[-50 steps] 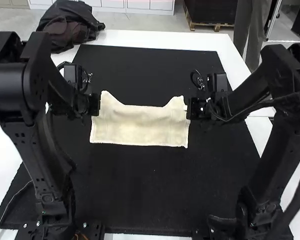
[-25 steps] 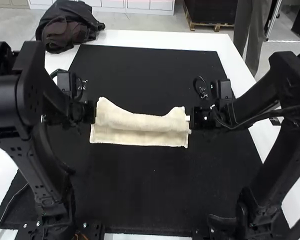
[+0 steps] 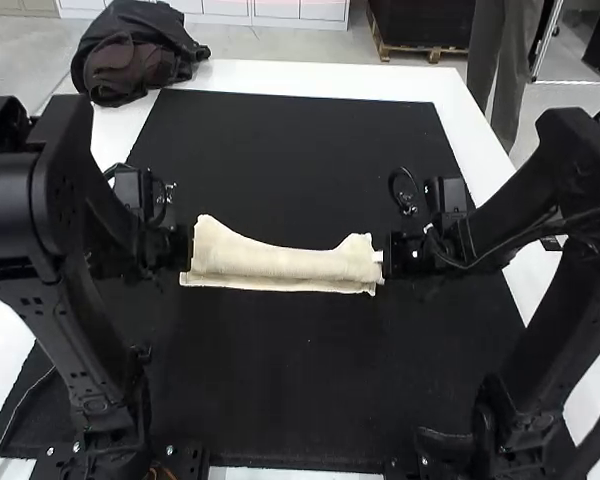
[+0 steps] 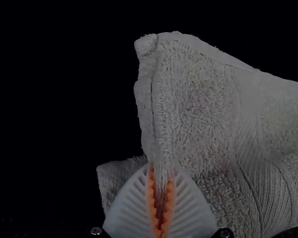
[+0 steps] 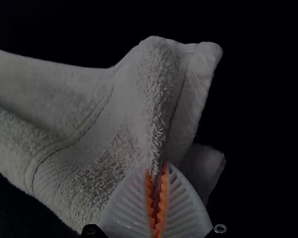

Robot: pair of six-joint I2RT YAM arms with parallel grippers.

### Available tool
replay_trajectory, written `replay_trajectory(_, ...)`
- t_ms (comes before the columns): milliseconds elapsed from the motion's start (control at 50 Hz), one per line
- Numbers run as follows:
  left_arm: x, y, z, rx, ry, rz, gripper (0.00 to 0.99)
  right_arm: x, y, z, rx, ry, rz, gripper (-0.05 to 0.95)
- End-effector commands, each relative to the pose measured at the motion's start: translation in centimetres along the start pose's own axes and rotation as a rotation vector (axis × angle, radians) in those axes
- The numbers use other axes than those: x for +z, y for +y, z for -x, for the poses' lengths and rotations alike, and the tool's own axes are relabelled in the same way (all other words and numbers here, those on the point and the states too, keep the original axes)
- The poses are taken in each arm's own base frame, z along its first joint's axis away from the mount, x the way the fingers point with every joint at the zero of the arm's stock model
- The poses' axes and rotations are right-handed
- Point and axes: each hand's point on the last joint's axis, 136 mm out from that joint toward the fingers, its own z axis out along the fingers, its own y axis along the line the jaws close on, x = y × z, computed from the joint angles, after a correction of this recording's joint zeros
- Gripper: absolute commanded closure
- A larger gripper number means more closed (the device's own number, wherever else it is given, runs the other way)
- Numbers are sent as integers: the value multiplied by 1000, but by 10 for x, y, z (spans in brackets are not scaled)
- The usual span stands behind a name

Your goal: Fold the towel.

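Observation:
A cream towel (image 3: 280, 264) lies on the black mat in the high view, its far part turned over the near part, with a strip of lower layer along the near edge. At its left end is my left gripper (image 3: 189, 248), at its right end my right gripper (image 3: 386, 256). In the left wrist view, my left gripper (image 4: 161, 184) is shut on a side edge of the towel (image 4: 203, 104). My right gripper (image 5: 157, 183) in the right wrist view is shut on the opposite side edge of the towel (image 5: 144, 89).
A black mat (image 3: 310, 380) covers most of the white table (image 3: 320, 80). Dark bunched clothing (image 3: 135, 55) rests at the table's far left corner.
Both grippers have moved nearer the table's front edge with the towel's side edges. The towel's far part has come over its near part, which stays in place.

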Motion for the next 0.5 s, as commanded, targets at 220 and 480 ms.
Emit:
replay_trajectory(220, -9, 11, -1, 18, -68, 60, 723, 9, -28, -22, -46, 27, -93, 449)
replay_trajectory(480, -13, 16, -1, 79, -110, 107, 38, 9, -36, -20, -57, 19, -122, 48)
